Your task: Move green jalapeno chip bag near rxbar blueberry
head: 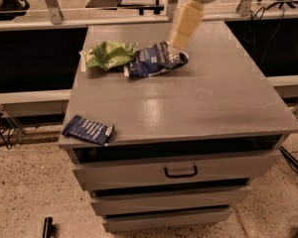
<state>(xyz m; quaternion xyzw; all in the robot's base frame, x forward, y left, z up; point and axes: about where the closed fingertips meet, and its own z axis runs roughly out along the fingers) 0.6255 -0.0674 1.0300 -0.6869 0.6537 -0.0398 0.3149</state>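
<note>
The green jalapeno chip bag (108,54) is a light green wrinkly foil bag lying at the back left of the grey cabinet top (208,98). The rxbar blueberry (88,130) is a small flat dark blue wrapper at the front left corner, slightly over the edge. My gripper (185,25) hangs above the back middle of the top, just right of and above the dark blue chip bag (156,60), well right of the green bag.
The dark blue chip bag with white lettering lies touching the green bag's right side. The cabinet has drawers (179,170) below. A rail and chair bases stand behind; speckled floor lies in front.
</note>
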